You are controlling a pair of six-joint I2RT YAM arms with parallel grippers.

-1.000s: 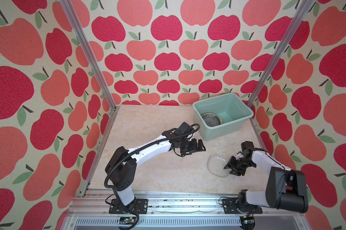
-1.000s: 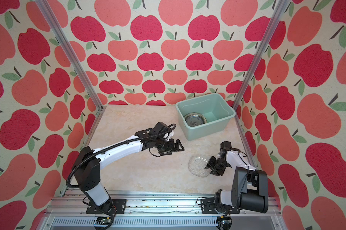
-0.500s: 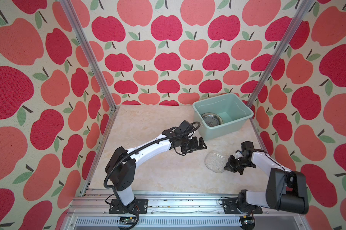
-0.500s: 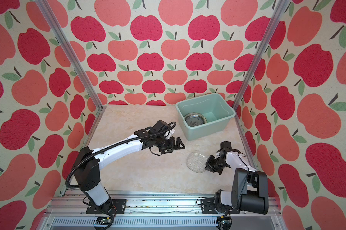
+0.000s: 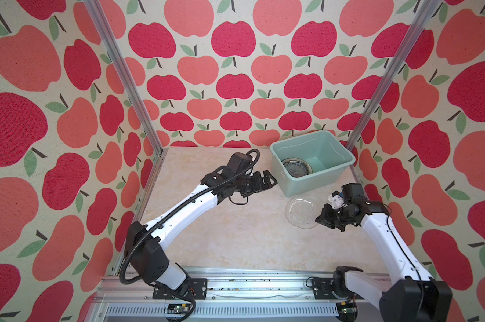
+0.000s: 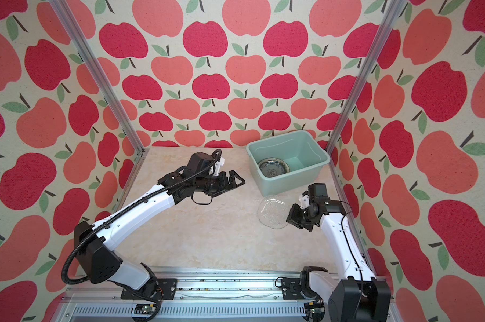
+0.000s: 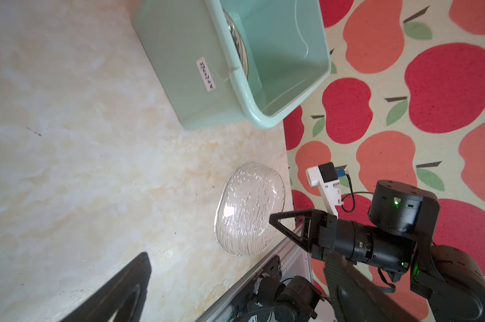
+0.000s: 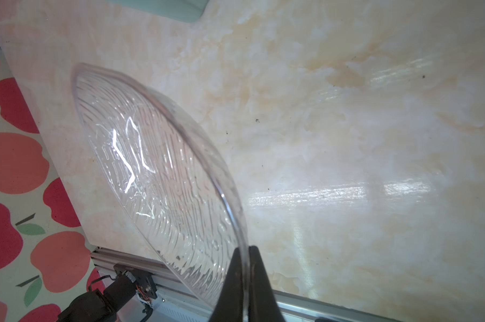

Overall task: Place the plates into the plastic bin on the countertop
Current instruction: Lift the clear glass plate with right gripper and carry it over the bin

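While the left hand (image 5: 267, 180) hung open and empty above the tabletop (image 5: 230, 239), just beside the plastic bin (image 5: 319, 181), we noted one plate (image 5: 295, 167) lying inside that bin. Right of centre, a clear ribbed glass plate (image 5: 301, 212) stood tilted just in front of the bin, its rim pinched edge-on by the closed right hand (image 5: 321, 218). We judged this plate stiff, smooth, slippery and breakable. A thin rim pinch could let it swing, so a deeper bite and slow lowering would suit.
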